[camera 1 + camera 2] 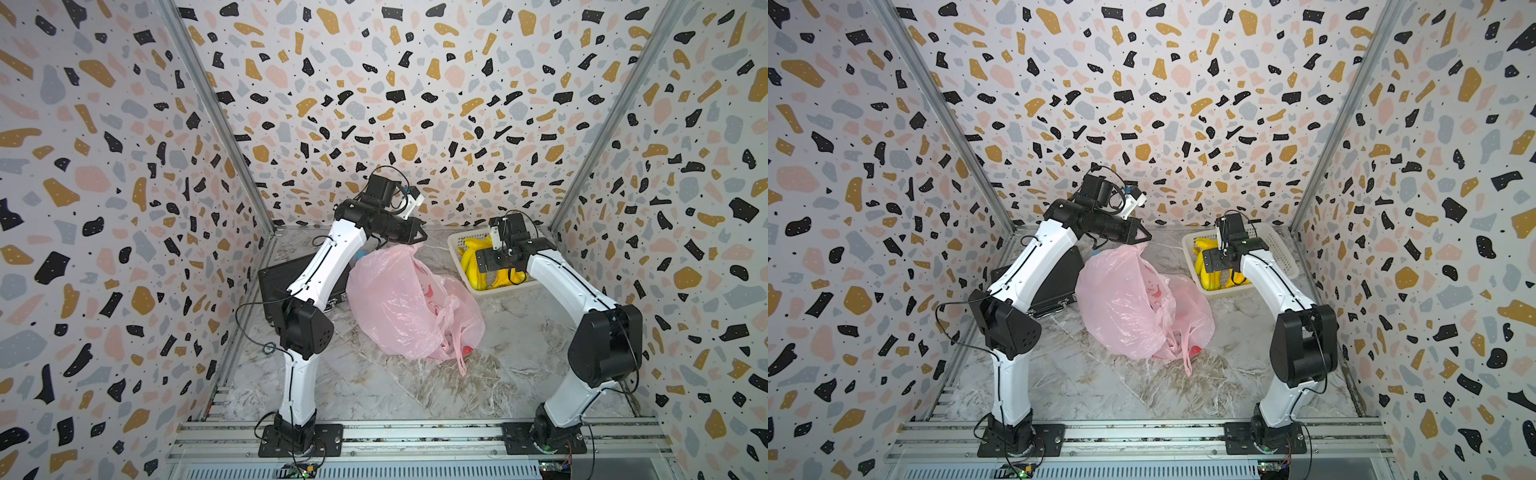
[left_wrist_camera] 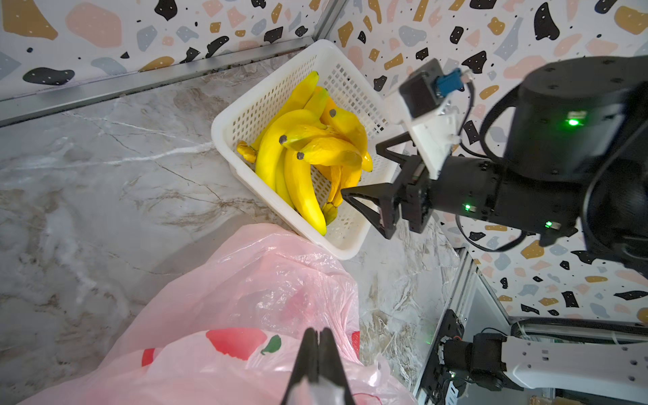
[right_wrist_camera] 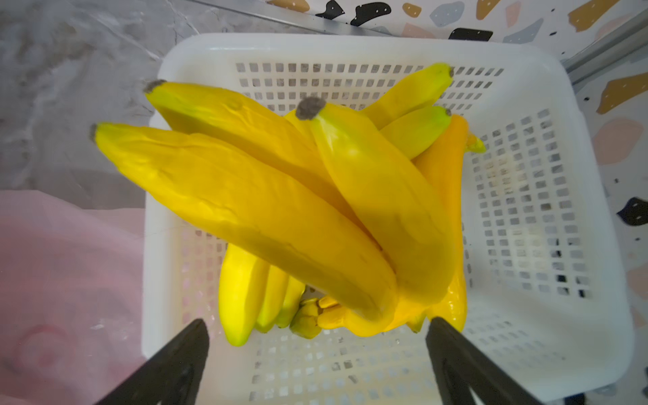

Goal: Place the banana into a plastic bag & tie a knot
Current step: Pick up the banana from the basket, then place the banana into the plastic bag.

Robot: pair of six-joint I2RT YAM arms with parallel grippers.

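Right end effector (image 3: pixel 319 324): wide open above bananas (image 3: pixel 266 210) in basket (image 3: pixel 350 45) (far right table (image 1: pixel 374 395) corner).
Left end effector (image 2: pixel 318 338): pinching bag (image 2: pixel 252 280) rim.
Progress: no banana picked yet; bagging and knot remain.

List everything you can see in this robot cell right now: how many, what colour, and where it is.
pink plastic bag: one, pink with red print, mid-table.
basket: one, white, far right corner.
bananas: several, yellow, in the basket.
case: one, black, behind the left arm.
table: one, grey marble, under everything.
walls: three, terrazzo-patterned, around the table.
left gripper: one, black, fingers shut, apparently on the bag's raised edge.
right gripper: one, black, fingers open above the bananas.
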